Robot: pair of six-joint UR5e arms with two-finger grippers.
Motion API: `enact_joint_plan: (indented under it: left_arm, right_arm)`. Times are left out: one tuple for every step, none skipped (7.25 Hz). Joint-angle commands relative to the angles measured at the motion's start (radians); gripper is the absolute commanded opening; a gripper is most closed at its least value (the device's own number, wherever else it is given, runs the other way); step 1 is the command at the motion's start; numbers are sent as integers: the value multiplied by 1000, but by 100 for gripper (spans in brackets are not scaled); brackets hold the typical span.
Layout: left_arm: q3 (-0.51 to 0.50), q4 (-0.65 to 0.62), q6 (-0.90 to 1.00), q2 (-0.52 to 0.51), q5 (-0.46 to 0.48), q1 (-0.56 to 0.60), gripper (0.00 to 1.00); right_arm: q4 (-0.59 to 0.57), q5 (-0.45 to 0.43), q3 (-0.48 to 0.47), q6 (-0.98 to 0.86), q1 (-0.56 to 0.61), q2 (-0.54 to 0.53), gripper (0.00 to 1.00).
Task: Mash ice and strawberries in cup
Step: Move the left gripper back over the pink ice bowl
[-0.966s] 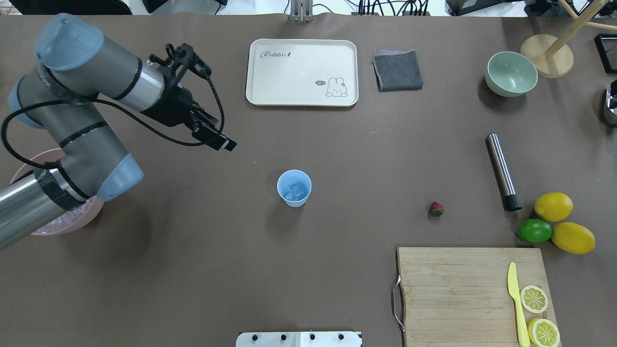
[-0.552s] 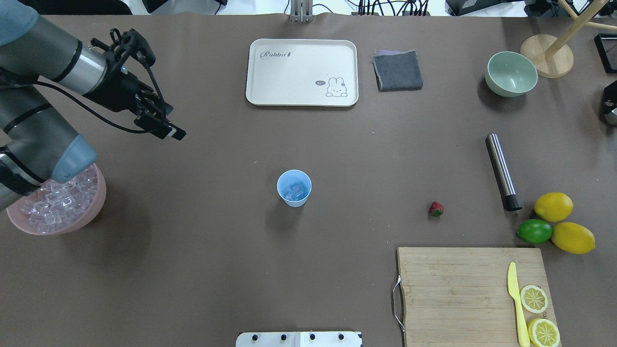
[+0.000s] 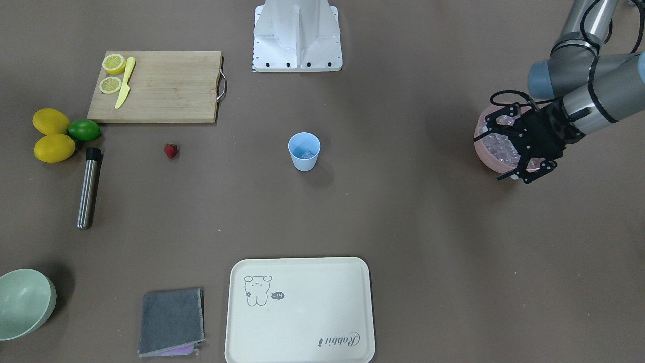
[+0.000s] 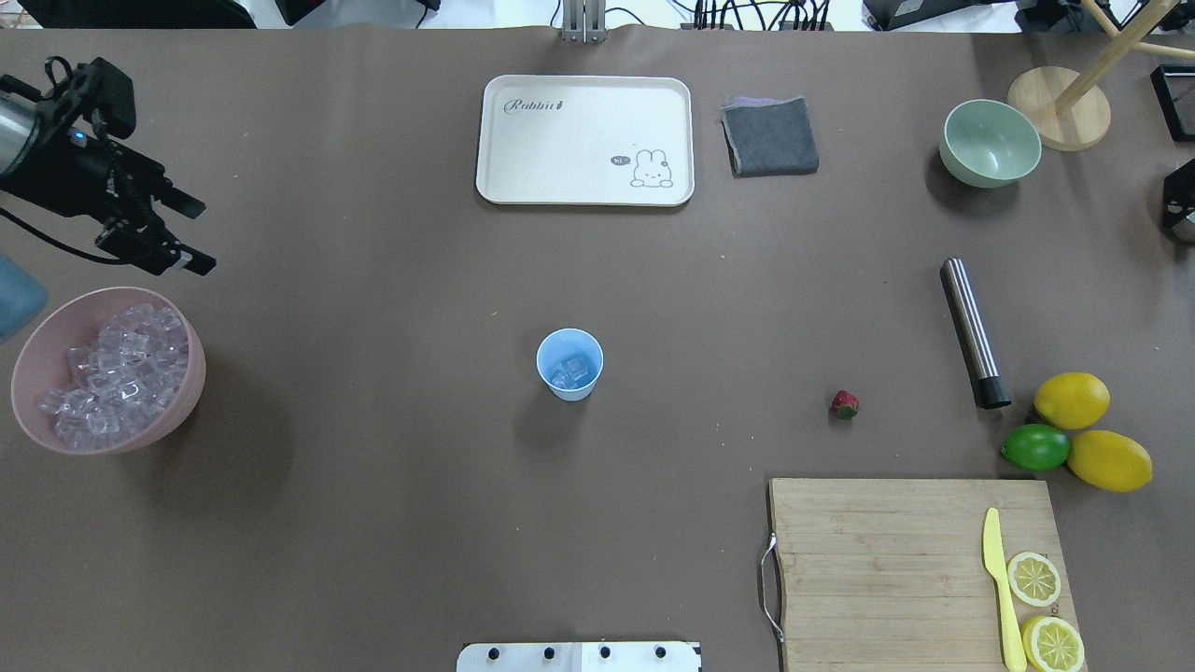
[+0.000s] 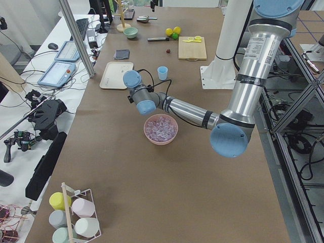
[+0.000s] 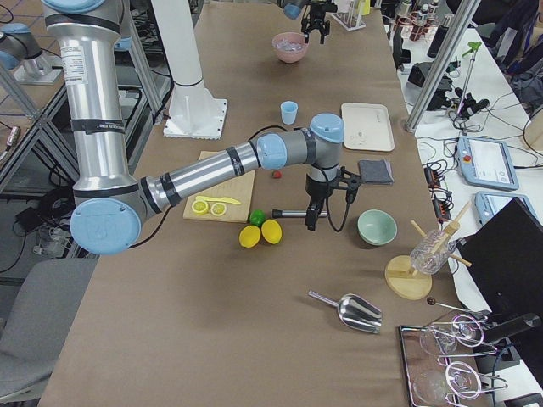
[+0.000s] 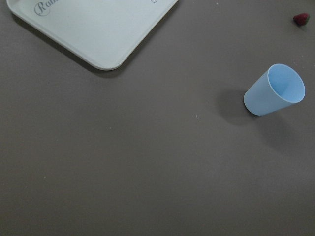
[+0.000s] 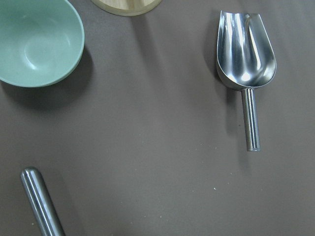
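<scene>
Overhead: the cup point(image 4: 569, 364), ice point(image 4: 571, 371) inside, is stood at the middle of the tabletop point(image 4: 392, 523). The strawberry point(image 4: 845, 404) is lying toward the right edge. The left gripper point(image 4: 203, 237) is held near the left edge, fingers spread and empty. Right-side view: on the right gripper point(image 6: 310, 222), the fingers are spread and empty. Ice is judged loaded; a light pinch on the strawberry is called for next.

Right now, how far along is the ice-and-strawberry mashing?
Done: a few clear ice cubes sit inside the small light-blue plastic cup. In hand: nothing; the left pincer is open and empty near the pink bowl of ice. Left: the small red strawberry lies on the table, the steel rod with a black tip lies untouched, so no mashing yet.
</scene>
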State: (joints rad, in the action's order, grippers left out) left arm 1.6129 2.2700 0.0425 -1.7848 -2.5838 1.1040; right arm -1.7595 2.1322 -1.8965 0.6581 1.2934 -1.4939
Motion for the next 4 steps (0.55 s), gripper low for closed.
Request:
enact_joint_plan:
  left_arm:
    - [1,-1,88,86,14,22,97]
    - [1,-1,96,116,14,25,97]
    - [2,-1,102,146,14,31,97]
    - [4,0,106,171,16,31,97]
  right_arm:
    - [0,0,-1,0,-3,-3,100]
    - [0,0,-1,0,-6,-3,100]
    - [0,0,-1,0,-11,-3,100]
    - [2,-2,-3,0,-17,-2,100]
